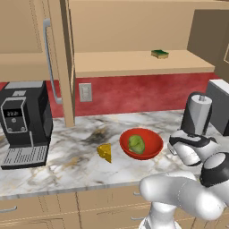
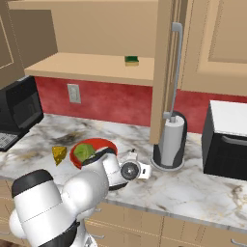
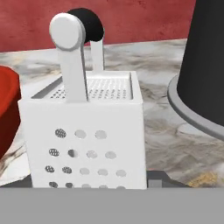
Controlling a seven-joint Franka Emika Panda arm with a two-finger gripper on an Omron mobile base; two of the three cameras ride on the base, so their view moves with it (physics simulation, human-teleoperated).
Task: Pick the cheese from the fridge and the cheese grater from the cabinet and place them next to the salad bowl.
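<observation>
End effector [image 3: 89, 181] sits low over the tabletop [image 1: 67, 156] with its jaws spread wide around the cheese grater [image 3: 83, 131]. One dark tip lies against each lower side of the white box, so it reads as a grip on a broad thing rather than an empty hand. The grater stands upright, its dark-topped handle uppermost, between the red salad bowl [image 1: 152, 150] and the base of the paper-towel holder [image 1: 197, 114], close to both. Its foot is cut off in the hand view, so I cannot tell whether it already rests on the marble or hangs just above it. The cheese [image 1: 105, 152] lies on the tabletop just beside the bowl on the other side, which suggests that half of the job is done. The cabinet [image 1: 134, 62] stands open, with a green-and-yellow sponge [image 1: 159, 54] on its shelf. The step in hand looks like the setting-down of the grater next to the bowl, the last placement the task asks for. The next move probably calls for lowering until the base is flat and steady. The jaws should then open evenly so neither tip drags the box sideways. Finally the hand should draw straight back and up, clear of the tall handle, the bowl rim and the holder's base.
</observation>
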